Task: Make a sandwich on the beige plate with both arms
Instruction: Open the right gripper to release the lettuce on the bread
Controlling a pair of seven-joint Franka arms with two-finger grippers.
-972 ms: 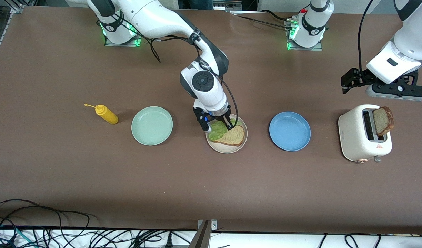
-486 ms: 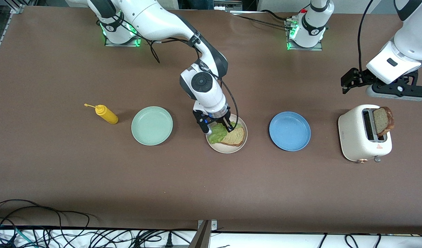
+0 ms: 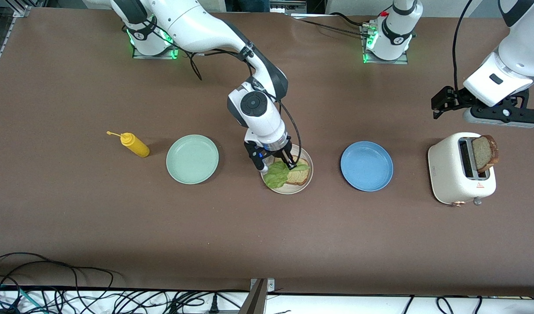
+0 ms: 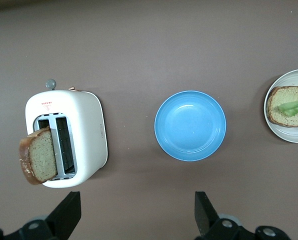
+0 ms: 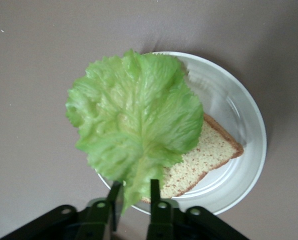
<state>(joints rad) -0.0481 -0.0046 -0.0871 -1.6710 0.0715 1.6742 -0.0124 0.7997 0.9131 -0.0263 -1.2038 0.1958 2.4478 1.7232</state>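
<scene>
The beige plate (image 3: 294,188) lies mid-table with one bread slice (image 3: 302,175) on it. A ruffled green lettuce leaf (image 3: 276,174) rests over that slice and hangs past the plate's rim. My right gripper (image 3: 276,165) is low over the plate's edge. In the right wrist view its fingers (image 5: 155,189) stand a little apart around the stem of the lettuce (image 5: 136,120), with a gap beside the stem, so the right gripper (image 5: 134,192) is open. A second bread slice (image 3: 485,152) sticks out of the toaster (image 3: 456,170). My left gripper (image 3: 437,104) waits open in the air over the table beside the toaster.
A blue plate (image 3: 366,166) lies between the beige plate and the toaster. A mint-green plate (image 3: 192,158) and a yellow squeeze bottle (image 3: 135,145) lie toward the right arm's end. Cables run along the table's near edge.
The lettuce has been drawn over the bread slice. The right gripper's fingers, shut on the stem before, have parted. The left arm has not moved.
</scene>
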